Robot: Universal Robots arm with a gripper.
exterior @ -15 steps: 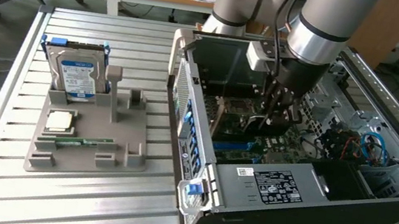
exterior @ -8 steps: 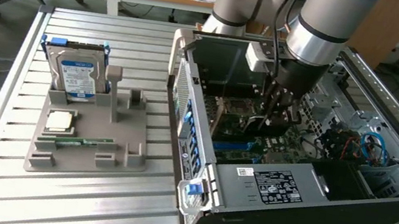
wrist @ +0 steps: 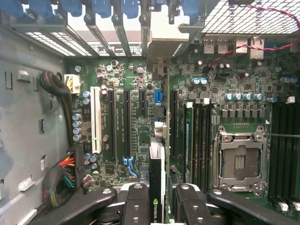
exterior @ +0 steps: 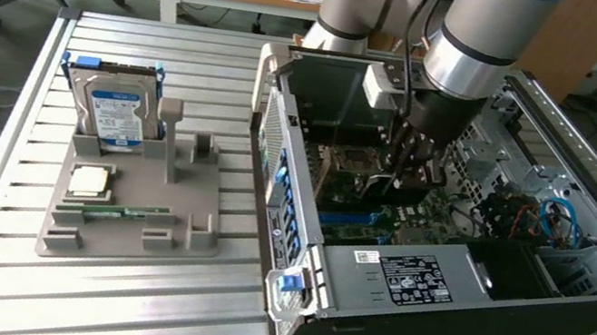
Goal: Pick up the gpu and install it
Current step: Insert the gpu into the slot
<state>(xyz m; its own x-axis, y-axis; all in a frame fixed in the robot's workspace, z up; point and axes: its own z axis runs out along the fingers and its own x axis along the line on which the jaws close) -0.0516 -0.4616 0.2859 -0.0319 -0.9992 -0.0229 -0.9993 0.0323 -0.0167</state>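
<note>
The gpu (wrist: pixel 157 176) is a thin dark card seen edge-on, with a green logo near my fingers. It runs across the motherboard (wrist: pixel 126 79) towards the rear slot openings of the open computer case (exterior: pixel 413 285). My gripper (wrist: pixel 157 199) is shut on the gpu, one black finger (wrist: pixel 137 204) on each side of it. The card lies in line with the short blue slot (wrist: pixel 158 97), between the long black expansion slots (wrist: pixel 127 122). I cannot tell whether it touches a slot. In the exterior view my gripper (exterior: pixel 407 168) reaches down inside the case.
A bare processor socket (wrist: pixel 239 161) and memory slots (wrist: pixel 199 140) sit beside the card. Cable bundles (wrist: pixel 61 176) hang by the case wall. At the exterior view's left, a grey holder (exterior: pixel 130 221) carries a hard drive (exterior: pixel 114 112), a processor chip (exterior: pixel 90 180) and a green memory stick (exterior: pixel 125 212).
</note>
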